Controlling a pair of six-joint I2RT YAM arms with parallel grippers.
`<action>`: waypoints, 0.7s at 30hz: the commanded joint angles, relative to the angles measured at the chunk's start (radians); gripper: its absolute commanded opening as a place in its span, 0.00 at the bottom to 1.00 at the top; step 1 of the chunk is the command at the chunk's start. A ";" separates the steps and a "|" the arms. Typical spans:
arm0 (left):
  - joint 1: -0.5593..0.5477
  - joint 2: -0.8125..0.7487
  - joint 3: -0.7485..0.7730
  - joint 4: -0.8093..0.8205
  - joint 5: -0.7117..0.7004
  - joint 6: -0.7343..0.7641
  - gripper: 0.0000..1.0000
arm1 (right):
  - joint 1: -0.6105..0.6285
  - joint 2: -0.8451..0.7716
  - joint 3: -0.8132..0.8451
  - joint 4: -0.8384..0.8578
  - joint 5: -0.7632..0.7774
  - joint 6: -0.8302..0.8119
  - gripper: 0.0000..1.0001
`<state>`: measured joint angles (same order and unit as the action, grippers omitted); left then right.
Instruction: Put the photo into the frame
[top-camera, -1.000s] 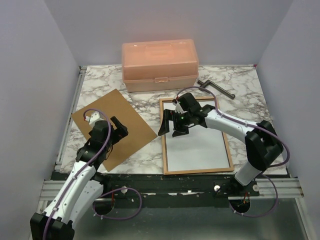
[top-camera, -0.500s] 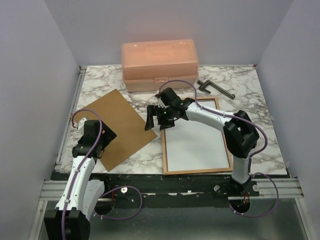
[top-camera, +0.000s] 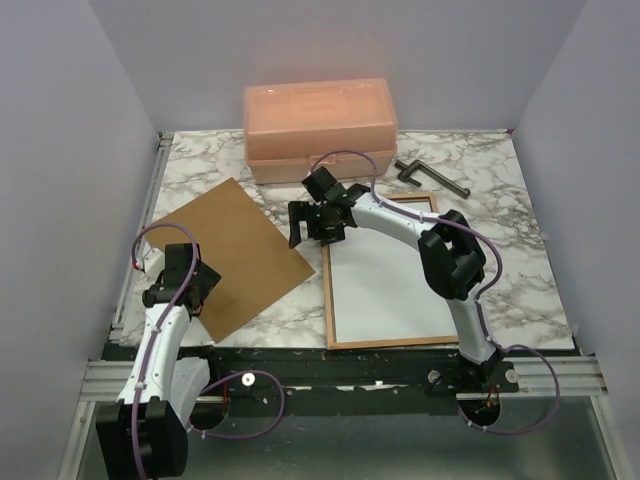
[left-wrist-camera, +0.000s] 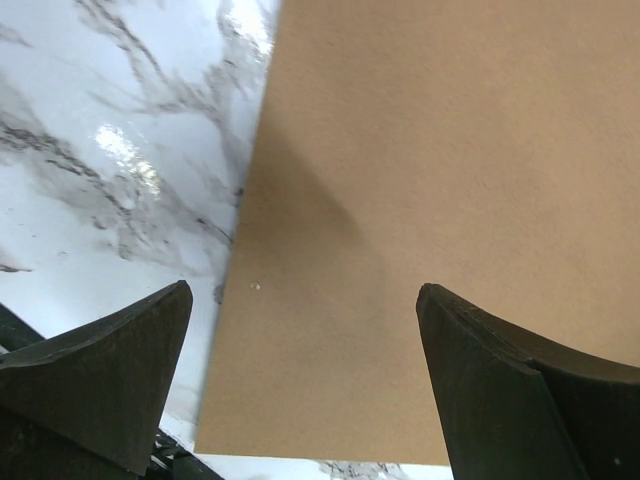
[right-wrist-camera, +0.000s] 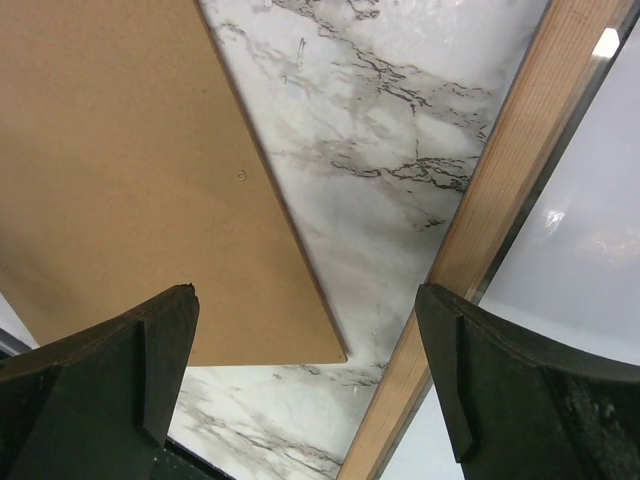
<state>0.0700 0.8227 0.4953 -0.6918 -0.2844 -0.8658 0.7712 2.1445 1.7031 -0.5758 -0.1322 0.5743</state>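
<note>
photo (top-camera: 385, 290): only a plain white face is up, other face unseen; far left corner is under the right arm (top-camera: 400, 225).
frame (top-camera: 400, 343): tan side up, underside unseen; far left corner is covered by the same arm. Right wrist view shows one rail, cut by picture edges.
backing board (top-camera: 235, 240): near left edge partly under left gripper (left-wrist-camera: 303, 290); cropped in both wrist views.
left gripper: jaws hidden under the wrist from the top view.
dark metal part (top-camera: 432, 177), far right of worktop (top-camera: 520, 230): too small to identify.

frame (top-camera: 395, 343) 1 | photo (top-camera: 385, 290) 1 | board (top-camera: 235, 250) 1 | box (top-camera: 318, 125) 1 | tool (top-camera: 432, 176) 1
</note>
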 joint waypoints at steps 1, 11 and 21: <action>0.047 0.024 0.025 -0.021 -0.057 -0.033 0.96 | 0.003 0.080 0.016 -0.041 0.029 -0.015 1.00; 0.137 0.278 0.082 0.014 0.097 0.056 0.98 | 0.003 0.136 0.025 -0.018 -0.077 -0.023 1.00; 0.258 0.401 0.011 0.177 0.322 0.129 0.98 | 0.005 0.131 -0.023 0.014 -0.165 -0.013 1.00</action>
<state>0.3199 1.1877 0.5777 -0.6296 -0.1051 -0.7689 0.7681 2.2250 1.7397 -0.5304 -0.2279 0.5663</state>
